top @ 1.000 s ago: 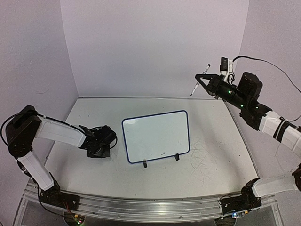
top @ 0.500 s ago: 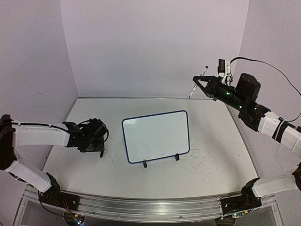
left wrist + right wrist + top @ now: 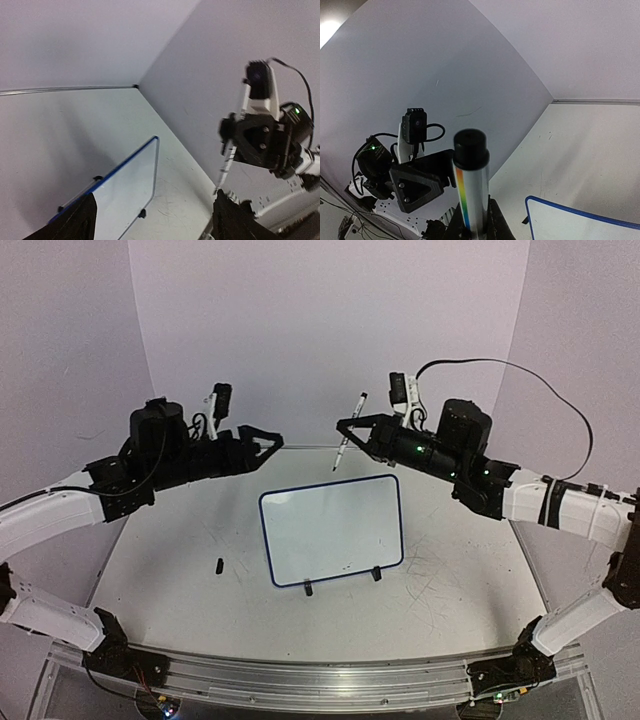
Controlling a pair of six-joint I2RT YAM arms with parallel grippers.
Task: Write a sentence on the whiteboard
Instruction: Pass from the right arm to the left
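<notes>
Left pincer (image 3: 274, 443) is up in the air over the far-left tabletop (image 3: 150, 590), jaws apart with nothing between them; the left wrist view shows both fingers (image 3: 75, 222) spread wide and pointing across at the other arm. Near-left on the tabletop lies a small black piece (image 3: 219, 564). It could be a marker cap, but it's too small to tell. The whiteboard (image 3: 332, 530) sits mid-tabletop on its two black clip feet (image 3: 308, 589) at the near edge, blue rim all round. Surface is blank apart from a couple of tiny specks, so no sentence on it yet. Faint grey scratches (image 3: 430, 585) mark the tabletop just right of the board, not part of the job. Right pincer (image 3: 347, 436) hangs above the board's far edge, clamped on the marker (image 3: 357, 410). The marker is tilted, lower end down and clear of the surface, not touching. Read: this is the approach step, writing not started. Next move calls for the two pincers to come together in the air, the left one closing in on the marker's lower end while the right one still holds it. The board is light on its feet and may slide under a stroke, so a free pincer may be needed to steady its rim.
</notes>
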